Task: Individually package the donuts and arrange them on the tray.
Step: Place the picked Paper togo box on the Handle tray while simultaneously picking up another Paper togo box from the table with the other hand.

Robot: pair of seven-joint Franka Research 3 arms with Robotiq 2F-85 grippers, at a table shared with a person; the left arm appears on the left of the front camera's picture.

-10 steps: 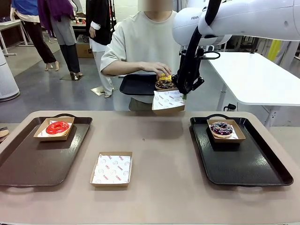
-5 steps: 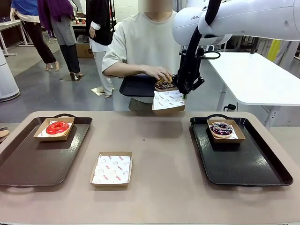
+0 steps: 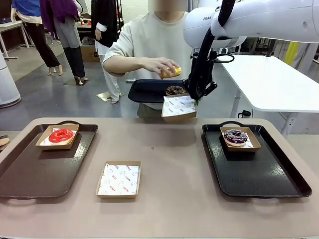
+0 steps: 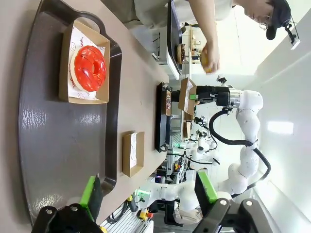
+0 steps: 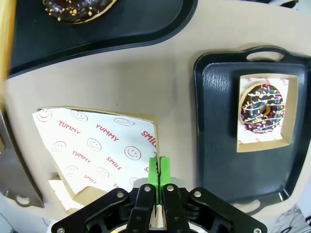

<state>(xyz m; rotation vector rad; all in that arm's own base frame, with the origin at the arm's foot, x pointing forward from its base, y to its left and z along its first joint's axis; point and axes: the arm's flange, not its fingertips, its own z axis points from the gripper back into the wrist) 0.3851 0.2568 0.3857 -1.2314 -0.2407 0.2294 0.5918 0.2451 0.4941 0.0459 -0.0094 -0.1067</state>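
Observation:
A person's hand holds the yellow donut (image 3: 171, 72) above a black tray (image 3: 147, 92) that the person carries; the chocolate donut (image 3: 176, 90) (image 5: 77, 9) lies on it. Just beside that tray my right gripper (image 3: 195, 102) (image 5: 158, 171) is shut on the edge of a paper-lined cardboard box (image 3: 179, 108) (image 5: 97, 143), held in the air. The red donut (image 3: 61, 135) (image 4: 89, 68) sits in a box on the left tray (image 3: 30, 174). A box on the right tray (image 3: 259, 174) holds the purple sprinkled donut (image 3: 236, 136) (image 5: 264, 109). My left gripper (image 4: 148, 189) is open, off to the side.
An empty paper-lined box (image 3: 118, 179) (image 4: 132, 153) lies on the table between the two trays. The person stands at the far side, behind the held tray. Much of both table trays is bare. A white table (image 3: 274, 84) stands behind on the right.
The person's hand has picked the yellow donut up off the held tray and raised it. My right gripper and its box have stayed in place.

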